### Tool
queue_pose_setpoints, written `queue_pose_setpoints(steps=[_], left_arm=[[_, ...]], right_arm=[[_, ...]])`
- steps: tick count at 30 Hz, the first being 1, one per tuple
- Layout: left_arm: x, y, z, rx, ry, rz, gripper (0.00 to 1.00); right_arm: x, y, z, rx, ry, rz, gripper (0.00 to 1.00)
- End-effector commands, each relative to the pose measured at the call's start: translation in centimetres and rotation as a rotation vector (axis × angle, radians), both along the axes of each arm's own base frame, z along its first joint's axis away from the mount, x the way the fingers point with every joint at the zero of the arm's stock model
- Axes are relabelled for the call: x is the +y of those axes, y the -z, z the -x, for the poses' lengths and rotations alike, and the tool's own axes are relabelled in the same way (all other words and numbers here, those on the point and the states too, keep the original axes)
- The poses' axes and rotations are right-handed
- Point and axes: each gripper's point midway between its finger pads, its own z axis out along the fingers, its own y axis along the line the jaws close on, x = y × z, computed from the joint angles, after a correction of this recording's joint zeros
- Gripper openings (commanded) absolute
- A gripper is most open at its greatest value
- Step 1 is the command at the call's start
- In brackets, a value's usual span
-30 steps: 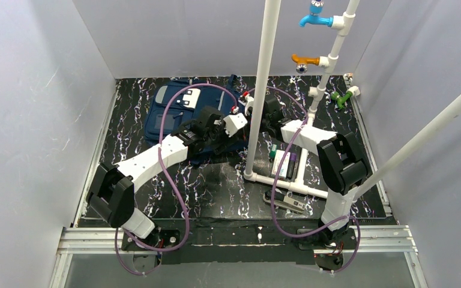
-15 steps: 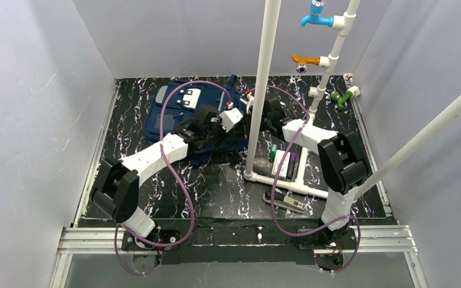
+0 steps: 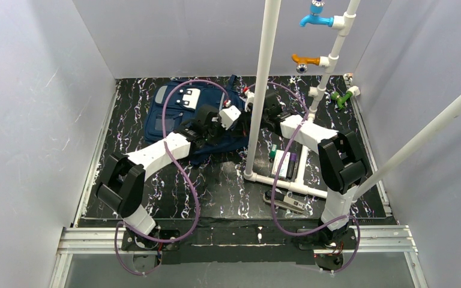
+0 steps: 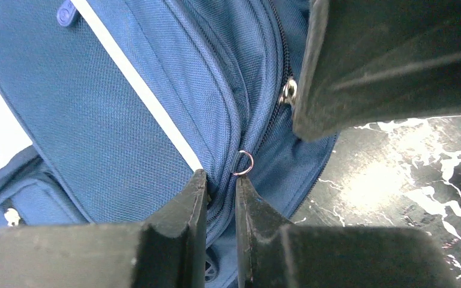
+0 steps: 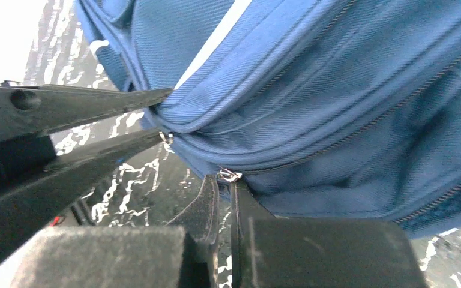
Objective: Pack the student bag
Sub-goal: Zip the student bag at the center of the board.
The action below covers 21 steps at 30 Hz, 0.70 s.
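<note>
Our nearly closed left end effector (image 4: pixel 220 180) pinches the student bag (image 4: pixel 96 120) at its seam; just beside, our closed right end effector (image 5: pixel 224 183) grips the zip pull (image 5: pixel 228 175) on the bag's edge.

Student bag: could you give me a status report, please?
Left end effector pinching student bag seam. Right end effector shut on zipper pull. White pipe alongside.

Black marbled table (image 3: pixel 216 186), student bag (image 3: pixel 162 120) lying flat, white pipe frame (image 3: pixel 288 185)
</note>
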Motion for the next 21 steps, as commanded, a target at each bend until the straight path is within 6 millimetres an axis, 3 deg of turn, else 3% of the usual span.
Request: queue_pose_setpoints(steps=[1, 8, 14, 21], left_arm=[[4.4, -0.5, 0.4, 0.027, -0.171, 0.073, 0.00], [6.0, 0.6, 2.3, 0.079, -0.193, 0.088, 0.00], [7.9, 1.6, 4.2, 0.105, -0.211, 0.082, 0.00], [9.2, 0.8, 7.2, 0.096, -0.210, 0.112, 0.00]], right_arm=[[-4.6, -0.1, -4.3, -0.201, 0.150, 0.242, 0.01], [-7.5, -2.0, -6.9, -0.267, 0.199, 0.308, 0.01], [-10.3, -2.3, -8.5, -0.281, 0.221, 0.374, 0.01], [-7.9, -1.4, -10.5, -0.340, 0.111, 0.300, 0.01]])
